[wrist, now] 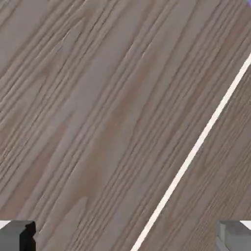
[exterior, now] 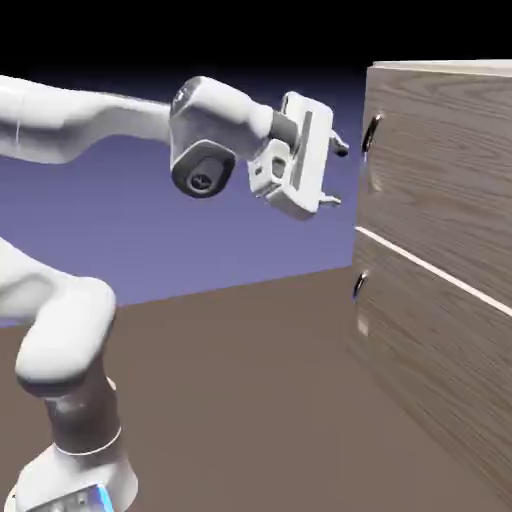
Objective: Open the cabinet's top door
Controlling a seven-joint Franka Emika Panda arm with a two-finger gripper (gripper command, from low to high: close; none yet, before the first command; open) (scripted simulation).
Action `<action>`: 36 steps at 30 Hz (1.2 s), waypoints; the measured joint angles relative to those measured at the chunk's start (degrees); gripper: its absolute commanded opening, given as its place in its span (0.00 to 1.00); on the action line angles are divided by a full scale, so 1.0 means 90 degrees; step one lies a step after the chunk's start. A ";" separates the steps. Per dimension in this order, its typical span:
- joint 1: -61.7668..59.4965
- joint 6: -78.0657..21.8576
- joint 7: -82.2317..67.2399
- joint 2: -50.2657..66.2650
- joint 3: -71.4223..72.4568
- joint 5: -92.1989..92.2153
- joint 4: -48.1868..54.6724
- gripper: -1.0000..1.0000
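Observation:
The cabinet [exterior: 440, 330] of grey-brown wood grain fills the exterior view's right side. Its top door [exterior: 440, 170] is the upper panel, shut flush, with a small dark curved handle [exterior: 370, 133] near its left edge. My gripper [exterior: 337, 175] hovers open just left of that panel, a short gap from it and slightly below the handle, holding nothing. In the hand view the top door [wrist: 98, 122] fills most of the picture, and the gripper [wrist: 125, 238] shows only its two grey fingertips [wrist: 17, 235] wide apart. The handle is out of that view.
A thin pale line [exterior: 430, 268] [wrist: 196, 147] splits the top door from the lower panel [exterior: 440, 370] [wrist: 228, 171], which has its own dark handle [exterior: 358, 285]. The brown floor [exterior: 250, 400] runs up to the cabinet's foot.

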 measured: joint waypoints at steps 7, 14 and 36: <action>-0.1080 -0.0312 0.1735 -0.0769 0.0984 0.1938 0.0457 0.50; -0.2159 -0.0625 0.3471 -0.1538 0.1969 0.3877 0.0914 0.50; -0.5553 -0.1606 0.8925 -0.3956 0.5062 0.9969 0.2351 0.50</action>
